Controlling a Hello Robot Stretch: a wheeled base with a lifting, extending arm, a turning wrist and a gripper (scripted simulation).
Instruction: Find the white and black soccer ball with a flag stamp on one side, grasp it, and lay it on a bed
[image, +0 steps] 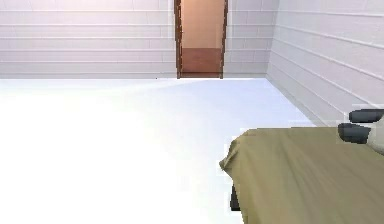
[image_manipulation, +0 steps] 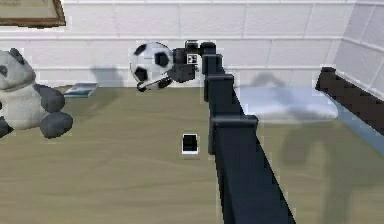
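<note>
One soccer ball (image_manipulation: 150, 62), white with black patches, hangs at the far end of the jaws in the upper middle of the arm side frame, clear of the olive bed (image_manipulation: 100, 170) below. We cannot tell whether the jaws are apart or together. We judge it rides high so that it clears the bedding before being laid down. We can make out no flag stamp on it. The dark, square-edged arm (image_manipulation: 235, 140) rises from the bottom edge across the soft, matte blanket. A plump panda plush (image_manipulation: 25, 95) sits at the left, a small flat dark slab (image_manipulation: 190, 145) lies mid-bed, and a pale pillow (image_manipulation: 285, 100) rests at the right.
</note>
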